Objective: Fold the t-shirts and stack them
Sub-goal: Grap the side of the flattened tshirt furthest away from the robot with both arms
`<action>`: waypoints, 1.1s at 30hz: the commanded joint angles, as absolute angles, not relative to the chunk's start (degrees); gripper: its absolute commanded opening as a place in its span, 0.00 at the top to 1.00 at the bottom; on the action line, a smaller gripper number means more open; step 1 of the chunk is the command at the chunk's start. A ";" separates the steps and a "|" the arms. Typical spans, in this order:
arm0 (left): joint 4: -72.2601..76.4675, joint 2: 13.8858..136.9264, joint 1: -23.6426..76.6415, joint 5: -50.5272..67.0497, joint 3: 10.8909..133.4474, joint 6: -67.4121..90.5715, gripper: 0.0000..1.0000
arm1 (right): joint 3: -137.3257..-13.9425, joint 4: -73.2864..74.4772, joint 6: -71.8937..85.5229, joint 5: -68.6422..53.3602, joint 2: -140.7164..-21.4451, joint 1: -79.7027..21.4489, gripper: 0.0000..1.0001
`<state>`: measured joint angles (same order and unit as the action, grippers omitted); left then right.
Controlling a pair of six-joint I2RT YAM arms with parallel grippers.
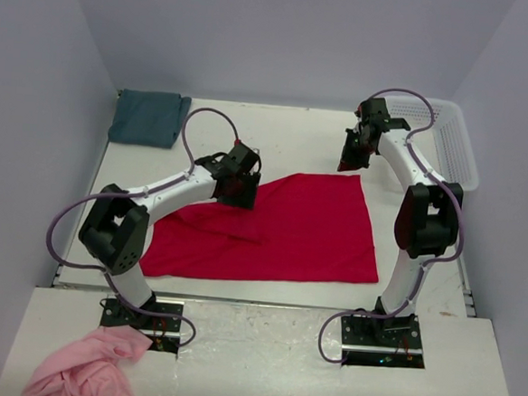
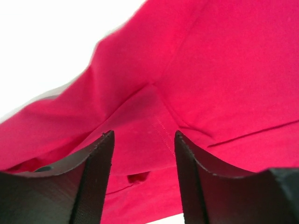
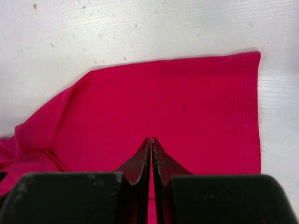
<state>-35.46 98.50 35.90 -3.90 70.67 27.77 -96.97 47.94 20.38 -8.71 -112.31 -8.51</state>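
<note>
On the counter (image 1: 295, 137) we see the red t-shirt (image 1: 307, 228) spread mid-surface and the teal t-shirt (image 1: 147, 117) folded at the far left corner. The left arm (image 1: 169, 190) bends low over the red shirt's far left edge, hiding it. The left claw (image 2: 144, 136) stands apart over a creased seam. The right claw (image 3: 151, 139), fingers pressed together, hovers above the far right corner, gripping nothing we can make out.

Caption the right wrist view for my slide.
Right gripper, jaws shut, poised over the red t-shirt lying on the white table.
</note>
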 commanded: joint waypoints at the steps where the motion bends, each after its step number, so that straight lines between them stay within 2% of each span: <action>1: -36.03 92.82 37.70 -12.99 71.19 30.76 0.41 | -96.59 46.23 20.74 -9.93 -108.90 -8.70 0.97; 3: -34.64 92.46 40.07 -14.50 72.41 29.46 0.40 | -96.50 46.32 21.00 -9.67 -108.55 -8.70 0.97; 4: -34.02 93.68 40.60 -13.46 73.47 28.40 0.44 | -96.24 46.32 21.27 -9.58 -108.37 -8.88 0.97; 5: -33.75 95.00 41.21 -10.14 76.87 26.91 0.56 | -96.15 46.23 21.36 -9.75 -107.93 -8.88 0.97; 6: -33.23 96.58 41.48 -7.93 78.82 26.37 0.92 | -95.98 46.23 21.36 -9.76 -107.58 -8.88 0.98; 7: -32.79 100.25 41.66 -5.39 82.93 25.85 1.00 | -95.72 46.06 21.71 -9.67 -106.88 -8.96 1.00; 9: -31.13 106.05 41.75 4.94 86.45 24.79 1.00 | -94.84 45.53 22.49 -9.76 -106.00 -9.05 1.00; 12: -26.92 112.64 42.27 12.27 91.05 24.70 1.00 | -93.78 46.23 23.81 -8.70 -105.73 -9.05 1.00; 18: -21.63 122.06 42.71 19.59 94.13 25.05 1.00 | -93.87 47.90 23.82 -4.94 -106.87 -9.23 1.00; 29: -22.33 120.95 43.07 17.31 84.92 26.10 1.00 | -99.84 52.55 23.47 -1.23 -113.55 -8.97 1.00; 33: -22.50 117.43 43.07 16.44 78.32 27.86 1.00 | -102.21 54.75 22.86 -2.46 -116.01 -7.91 0.87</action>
<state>-20.05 120.81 42.78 17.76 82.94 26.92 -99.11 51.77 23.14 -3.42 -114.78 -8.62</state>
